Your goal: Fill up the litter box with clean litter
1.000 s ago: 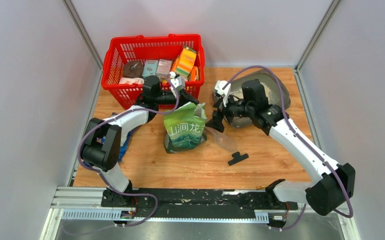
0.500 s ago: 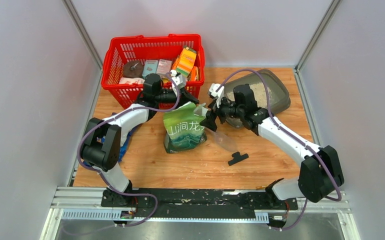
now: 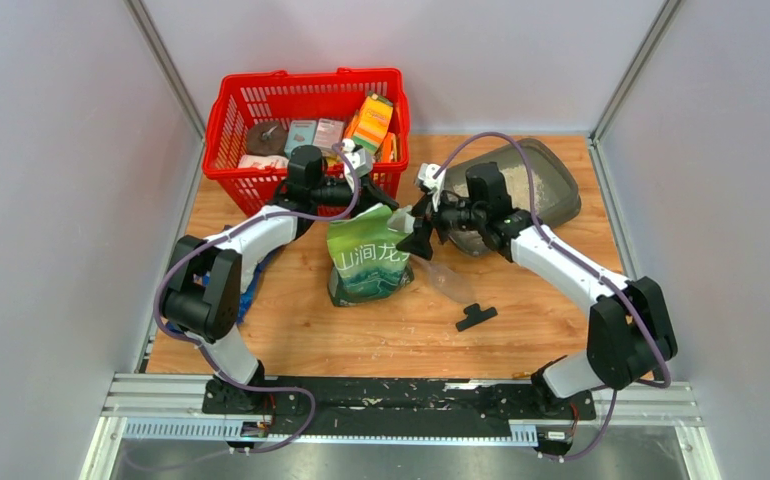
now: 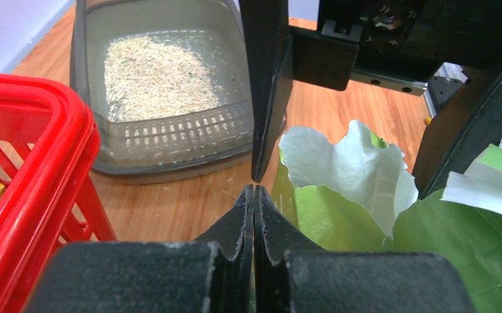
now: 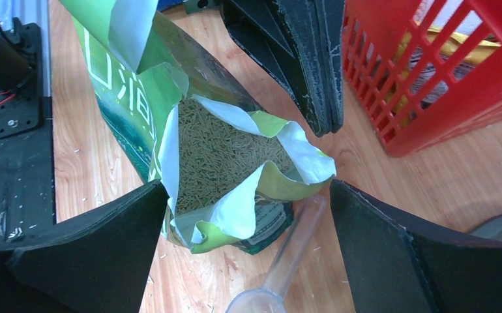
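**Pouch, green and white** (image 3: 369,262): stood upright at the middle of the table (image 3: 361,340), top torn open. Large white Chinese characters ran across its front (apparently "山涧龙"; the smaller print was too small to read). Pale granules (image 5: 225,153) filled its inside.

**Litter box** (image 3: 553,182): dark grey, at the far right of the table, just right of the red basket (image 3: 231,110). A patch of clean litter (image 4: 154,78) lay on its floor.

**Scoop, clear plastic** (image 3: 448,278): lay flat on the table beside the pouch's right edge.

**Left arm:** elbow bent at the table's left side, forearm running along the basket's front. The left fingers (image 4: 235,225) were clenched tight, tips just beside the pouch's torn lip. Whether a fold was nipped between them could not be told.

**Right arm:** stretched from its base across to the centre, wrist over the near-left corner of the litter box. The right fingers (image 5: 105,241) were spread wide and held nothing, poised above the pouch's open mouth, one on each side.
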Robot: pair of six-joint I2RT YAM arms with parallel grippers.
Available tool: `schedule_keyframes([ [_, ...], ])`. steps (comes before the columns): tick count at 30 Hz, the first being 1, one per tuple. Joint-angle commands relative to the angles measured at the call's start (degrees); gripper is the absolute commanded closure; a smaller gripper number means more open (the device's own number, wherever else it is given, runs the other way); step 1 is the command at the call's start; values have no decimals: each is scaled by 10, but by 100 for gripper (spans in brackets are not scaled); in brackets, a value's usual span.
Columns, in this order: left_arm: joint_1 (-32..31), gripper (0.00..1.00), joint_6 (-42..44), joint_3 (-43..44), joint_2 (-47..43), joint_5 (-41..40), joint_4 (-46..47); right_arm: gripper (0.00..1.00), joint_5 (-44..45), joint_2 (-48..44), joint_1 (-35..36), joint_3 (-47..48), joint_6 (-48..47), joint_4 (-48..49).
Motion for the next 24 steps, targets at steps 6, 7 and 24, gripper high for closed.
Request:
schedule_keyframes([
  [6,4,98,-4,35,6,37,-15,0,-85,40,-3,40,6,51],
  [7,4,98,-4,37,8,38,-19,1,-90,48,-3,44,9,68],
  [24,10,99,-17,67,25,4,-44,35,-138,29,-13,36,35,46],
])
